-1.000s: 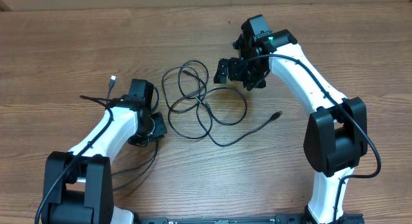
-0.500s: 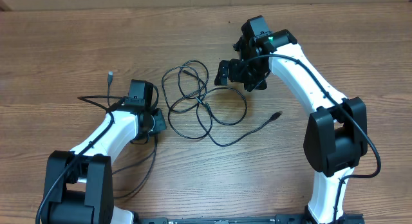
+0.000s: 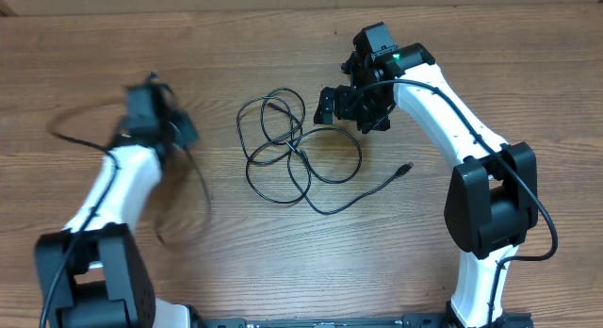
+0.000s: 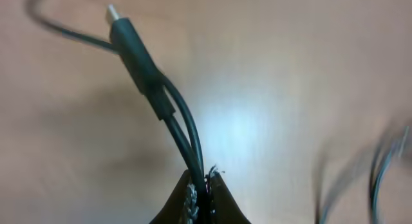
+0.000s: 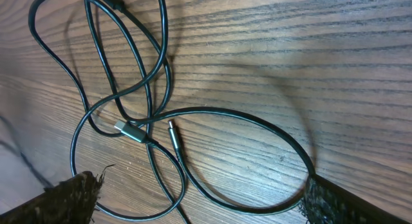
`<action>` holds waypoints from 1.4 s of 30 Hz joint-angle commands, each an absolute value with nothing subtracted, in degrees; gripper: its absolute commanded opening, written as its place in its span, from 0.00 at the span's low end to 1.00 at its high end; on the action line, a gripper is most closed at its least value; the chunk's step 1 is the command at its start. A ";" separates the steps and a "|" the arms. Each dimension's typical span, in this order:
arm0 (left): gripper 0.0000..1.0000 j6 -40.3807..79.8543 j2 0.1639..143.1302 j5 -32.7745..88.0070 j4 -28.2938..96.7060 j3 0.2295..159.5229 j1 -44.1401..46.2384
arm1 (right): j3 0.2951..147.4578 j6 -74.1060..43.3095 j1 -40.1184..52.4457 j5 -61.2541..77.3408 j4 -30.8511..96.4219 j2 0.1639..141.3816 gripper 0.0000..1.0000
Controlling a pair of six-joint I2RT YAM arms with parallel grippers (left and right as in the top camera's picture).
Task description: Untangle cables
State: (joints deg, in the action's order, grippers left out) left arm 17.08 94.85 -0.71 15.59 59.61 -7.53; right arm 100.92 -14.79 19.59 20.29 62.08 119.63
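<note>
the left arm point(image 3: 118, 182) is swinging away to the far left of the desk point(image 3: 85, 45) since a moment ago, taking one cable point(image 4: 170, 114) with it, while the right arm point(image 3: 443, 102) is staying put. the left pincer point(image 4: 205, 182) is squeezing tight on that cable, which is folding over on itself just above the tips, with its plug point(image 4: 132, 44) sticking up. from above this arm is looking blurry and is stretching out long, well apart from the middle. the pile of cables point(image 3: 287, 149) is lying in the middle of the desk in crossing loops, and one long tail is running off to the right to a small tail end point(image 3: 404, 167). the right pincer point(image 3: 341, 107) is hanging just beside the top right of the pile, its fingers point(image 5: 71, 198) spread wide apart and holding nothing. it is much nearer the pile than the left one, and the loops are lying right under it, so i am guessing the right arm is the one to reach down next.
</note>
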 commanded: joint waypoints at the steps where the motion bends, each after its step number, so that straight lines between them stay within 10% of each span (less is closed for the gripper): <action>1: 0.04 8.19 94.89 -1.93 6.31 67.07 -14.39 | 101.21 -14.57 19.79 19.94 61.76 117.99 1.00; 16: 0.04 6.39 108.86 -7.44 -38.37 75.33 -27.27 | 101.21 -14.57 19.79 19.94 61.78 117.99 1.00; 35: 0.06 9.45 137.58 -7.88 21.50 120.51 -28.08 | 101.21 -14.57 19.79 19.94 61.78 117.99 1.00; 40: 0.48 9.39 136.64 -7.62 28.99 126.17 -28.86 | 101.21 -14.57 19.79 19.94 61.78 117.99 1.00; 42: 0.96 9.39 136.42 -7.66 32.86 130.13 -28.86 | 101.21 -14.57 19.79 19.94 61.78 117.99 1.00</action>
State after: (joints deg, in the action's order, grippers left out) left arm 8.99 136.33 -6.72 29.58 122.63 -28.25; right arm 100.92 -14.79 19.59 20.12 62.11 119.63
